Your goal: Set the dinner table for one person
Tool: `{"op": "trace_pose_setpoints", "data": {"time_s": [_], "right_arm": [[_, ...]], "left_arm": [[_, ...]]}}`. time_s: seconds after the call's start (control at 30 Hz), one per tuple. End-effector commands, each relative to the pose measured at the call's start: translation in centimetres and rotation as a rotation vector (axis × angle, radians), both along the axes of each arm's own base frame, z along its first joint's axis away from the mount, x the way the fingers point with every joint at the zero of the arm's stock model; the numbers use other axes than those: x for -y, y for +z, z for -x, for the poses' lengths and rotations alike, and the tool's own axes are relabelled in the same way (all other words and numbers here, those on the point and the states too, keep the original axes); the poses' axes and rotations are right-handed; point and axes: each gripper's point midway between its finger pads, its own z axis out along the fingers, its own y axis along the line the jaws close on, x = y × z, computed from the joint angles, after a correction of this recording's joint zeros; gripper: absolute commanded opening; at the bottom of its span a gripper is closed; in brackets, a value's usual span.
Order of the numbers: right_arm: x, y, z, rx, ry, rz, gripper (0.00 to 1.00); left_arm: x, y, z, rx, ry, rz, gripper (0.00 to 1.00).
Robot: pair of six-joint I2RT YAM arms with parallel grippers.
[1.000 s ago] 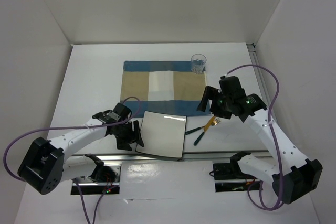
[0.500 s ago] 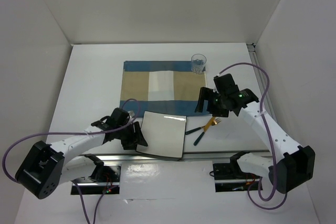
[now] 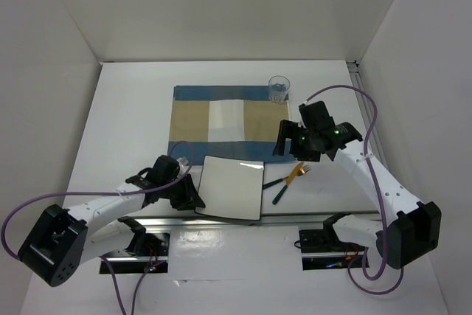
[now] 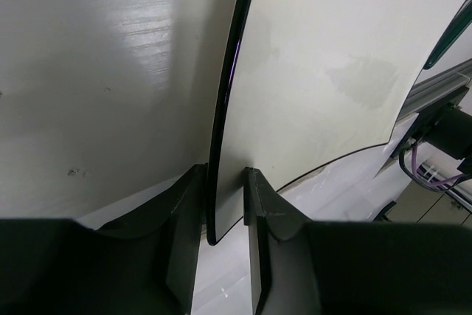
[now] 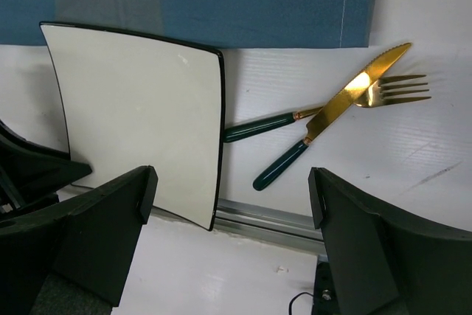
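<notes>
Glossy white ceramic is pinched by its thin, dark-edged rim: the square plate [image 4: 317,71] is taken at its left edge by the left gripper [image 3: 193,197], whose jaws are drawn in on either face of that rim. Only a shallow bite is had, so the plate could be expected to pivot or slide out once it is lifted, the glaze giving the pads little to hold.

The plate lies at the near edge of the dinner table [image 3: 125,123], which spreads under the tableware and placemat. In the right wrist view the plate's near corner is seen over the metal rail, so a slip there would likely send it off the front.

The fork [image 5: 273,122] is laid with its green handle tip against the plate's right edge and is crossed by the knife [image 5: 284,164]. Both would be dragged if the plate were swung right.

The placemat [image 3: 221,119] begins just beyond the plate's far edge, and its cloth could be rucked if the plate were pushed rather than raised. The right gripper [image 5: 232,175] is held spread wide and empty above the cutlery, near the mat's right end, where a carried plate might be struck. A glass [image 3: 279,88] stands at the mat's far right corner.

Bare tabletop is left on the left side and along the far strip, bounded by walls.
</notes>
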Motion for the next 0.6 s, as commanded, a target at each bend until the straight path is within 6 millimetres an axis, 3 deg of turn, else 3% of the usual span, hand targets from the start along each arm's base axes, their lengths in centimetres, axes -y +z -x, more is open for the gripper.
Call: {"op": "trace_pose_setpoints", "data": {"time_s": [0.0, 0.2, 0.33, 0.57], "right_arm": [[-0.4, 1.7, -1.4, 0.071, -0.001, -0.007, 0.96], [-0.3, 1.8, -1.7, 0.074, -0.006, 0.000, 0.96], [-0.2, 1.8, -1.8, 0.077, -0.012, 0.007, 0.96], [-0.3, 1.6, -2.2, 0.068, -0.004, 0.016, 0.96]], "left_arm": [[0.0, 0.6, -0.6, 0.031, -0.003, -0.009, 0.00], [0.6, 3.9, -0.7, 0.088, -0.101, 0.016, 0.00], [1.7, 9.1, -1.6, 0.241, -0.170, 0.100, 0.00], [3.4, 13.1, -2.2, 0.357, -0.238, 0.224, 0.00]]}}
